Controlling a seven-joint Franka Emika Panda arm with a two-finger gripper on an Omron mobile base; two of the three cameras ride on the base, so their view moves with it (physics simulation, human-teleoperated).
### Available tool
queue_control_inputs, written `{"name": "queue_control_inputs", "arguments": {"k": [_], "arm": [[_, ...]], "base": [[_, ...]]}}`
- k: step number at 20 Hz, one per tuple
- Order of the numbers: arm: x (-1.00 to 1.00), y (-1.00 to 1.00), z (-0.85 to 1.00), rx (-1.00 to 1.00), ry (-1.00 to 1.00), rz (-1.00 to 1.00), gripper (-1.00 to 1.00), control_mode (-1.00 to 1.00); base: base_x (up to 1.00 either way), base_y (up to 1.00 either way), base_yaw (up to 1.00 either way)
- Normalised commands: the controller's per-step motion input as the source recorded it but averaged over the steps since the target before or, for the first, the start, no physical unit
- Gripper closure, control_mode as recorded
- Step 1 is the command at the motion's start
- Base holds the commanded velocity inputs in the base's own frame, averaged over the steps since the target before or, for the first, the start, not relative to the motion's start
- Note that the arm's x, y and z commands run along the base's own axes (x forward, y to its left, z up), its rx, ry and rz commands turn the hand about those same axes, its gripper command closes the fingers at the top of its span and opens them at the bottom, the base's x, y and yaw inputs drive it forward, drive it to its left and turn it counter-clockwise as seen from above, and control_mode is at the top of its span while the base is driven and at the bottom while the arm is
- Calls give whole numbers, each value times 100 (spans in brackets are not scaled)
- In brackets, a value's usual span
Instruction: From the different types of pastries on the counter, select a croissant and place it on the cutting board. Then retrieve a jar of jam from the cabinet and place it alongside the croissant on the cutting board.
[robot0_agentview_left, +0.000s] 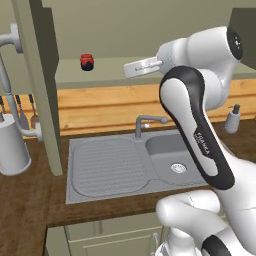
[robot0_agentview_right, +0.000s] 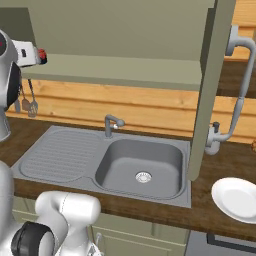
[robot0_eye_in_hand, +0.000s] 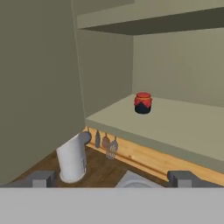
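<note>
One jam jar (robot0_eye_in_hand: 143, 103) on cabinet shelf (robot0_eye_in_hand: 183, 127) (upright, alone).

One jam jar (robot0_agentview_left: 87, 62) stands on the cabinet shelf (robot0_agentview_left: 100, 76), well in from its front edge. The counter (robot0_agentview_left: 30, 195) carries one steel sink unit (robot0_agentview_left: 100, 167) with one basin (robot0_agentview_right: 142, 160), one ribbed drainboard (robot0_agentview_right: 57, 155) and one faucet (robot0_agentview_right: 111, 122), plus one soap dispenser (robot0_agentview_left: 232, 119) near its back edge and one white plate (robot0_agentview_right: 236, 198) near its front edge. One white paper towel roll stands on the counter, and four utensils (robot0_eye_in_hand: 106, 143) hang under the shelf's front edge.
</note>
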Motion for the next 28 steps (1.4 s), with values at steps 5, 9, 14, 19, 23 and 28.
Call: {"name": "queue_control_inputs", "arguments": {"k": [5, 9, 14, 19, 23, 28], "arm": [[39, 9, -7, -2, 0, -1, -100, -100], [3, 9, -5, 0, 0, 0, -100, -100], [33, 17, -18, 0, 0, 0, -100, -100], [37, 9, -10, 0, 0, 0, -100, -100], [31, 1, -1, 0, 0, 0, -100, -100], [25, 2, 0, 0, 1, 0, -100, -100]], "base": [[0, 0, 0], [0, 0, 0], [0, 0, 0], [0, 0, 0], [0, 0, 0], [0, 0, 0]]}}
